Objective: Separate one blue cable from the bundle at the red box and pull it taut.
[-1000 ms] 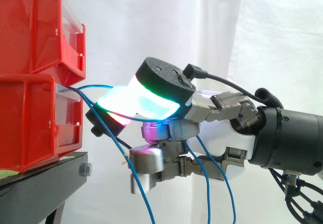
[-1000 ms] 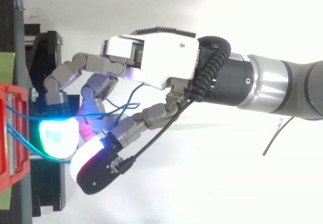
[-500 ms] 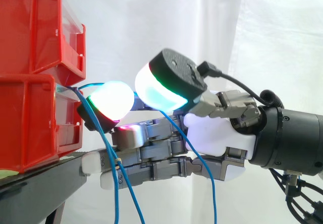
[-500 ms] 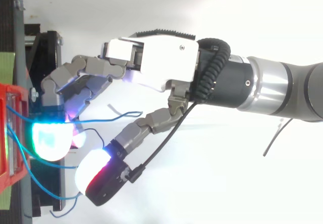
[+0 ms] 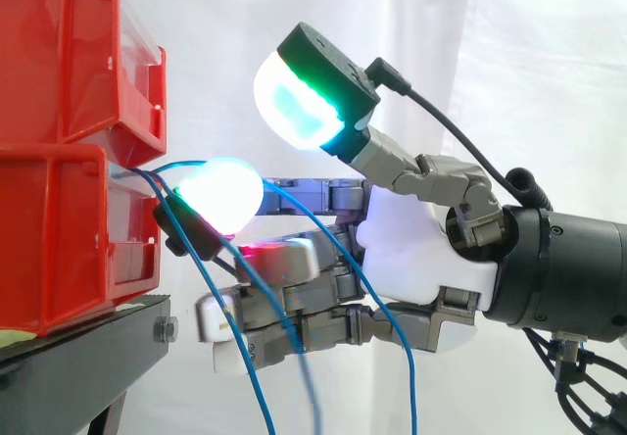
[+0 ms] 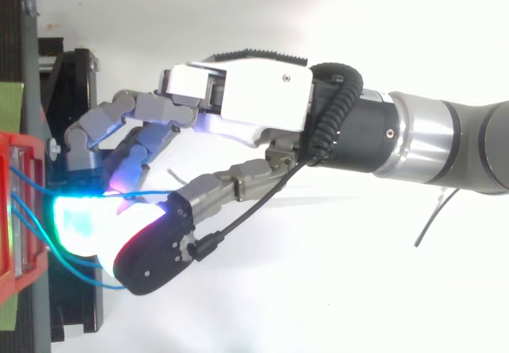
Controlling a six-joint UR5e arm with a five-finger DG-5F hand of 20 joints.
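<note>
Several thin blue cables (image 5: 209,298) come out of the lower red bin (image 5: 59,239) and hang down in front of the black stand (image 5: 88,347). My hand (image 5: 421,249) reaches in from the right with its fingers stretched toward the bin, just short of its front. One finger's white-cyan pad (image 5: 220,195) sits among the cables at the bin's mouth. The thumb, with its green-cyan pad (image 5: 304,92), is raised well above the fingers. One cable (image 5: 409,396) arches over the fingers and drops below the palm. From above, the cables (image 6: 30,182) run from the bin under the hand (image 6: 254,98).
A second red bin (image 5: 59,53) is stacked on the lower one. The black stand (image 6: 71,91) juts out beneath the fingers. A white curtain hangs behind, and the arm takes up the right side.
The fingers have uncurled from a loose fist to a partly bent reach. The thumb has swung up off the finger pad. The cable loops have shifted and hang lower across the fingers.
</note>
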